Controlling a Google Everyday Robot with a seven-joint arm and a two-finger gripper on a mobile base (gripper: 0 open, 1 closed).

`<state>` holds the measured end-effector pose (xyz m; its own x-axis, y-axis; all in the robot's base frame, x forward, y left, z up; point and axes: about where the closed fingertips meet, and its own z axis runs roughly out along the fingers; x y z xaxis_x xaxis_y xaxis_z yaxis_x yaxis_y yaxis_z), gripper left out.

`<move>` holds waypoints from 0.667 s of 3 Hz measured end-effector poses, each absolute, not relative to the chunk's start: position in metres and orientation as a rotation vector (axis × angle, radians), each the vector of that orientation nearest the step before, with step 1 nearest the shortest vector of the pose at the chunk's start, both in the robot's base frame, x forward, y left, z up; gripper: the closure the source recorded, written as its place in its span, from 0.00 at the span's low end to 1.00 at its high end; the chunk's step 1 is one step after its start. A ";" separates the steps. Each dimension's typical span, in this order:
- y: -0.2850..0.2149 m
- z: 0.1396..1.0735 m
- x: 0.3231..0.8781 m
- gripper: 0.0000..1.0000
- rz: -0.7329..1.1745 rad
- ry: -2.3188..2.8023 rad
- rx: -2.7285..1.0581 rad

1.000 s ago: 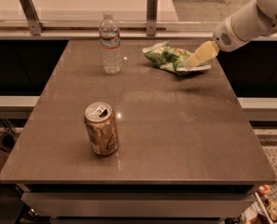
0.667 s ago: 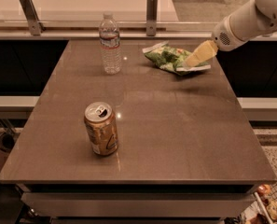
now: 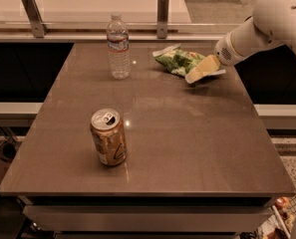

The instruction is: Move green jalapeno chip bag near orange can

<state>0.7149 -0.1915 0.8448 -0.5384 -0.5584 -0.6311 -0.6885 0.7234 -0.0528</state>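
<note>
The green jalapeno chip bag (image 3: 179,61) lies flat on the table at the back right, crinkly green with white edges. The orange can (image 3: 108,137) stands upright near the table's front left, its silver pull-tab top showing. My gripper (image 3: 201,69) reaches in from the right on a white arm (image 3: 267,26) and sits at the bag's right end, covering part of it. The bag and the can are far apart.
A clear plastic water bottle (image 3: 118,46) stands upright at the back, left of the bag. The brown table (image 3: 187,143) ends at a metal rail (image 3: 162,9) at the back. A drop-off lies at the front and right edges.
My gripper has come down and a little left onto the bag's right end. The bag, can and bottle have not moved.
</note>
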 end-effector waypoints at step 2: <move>-0.180 0.838 0.729 0.00 0.352 2.209 -0.884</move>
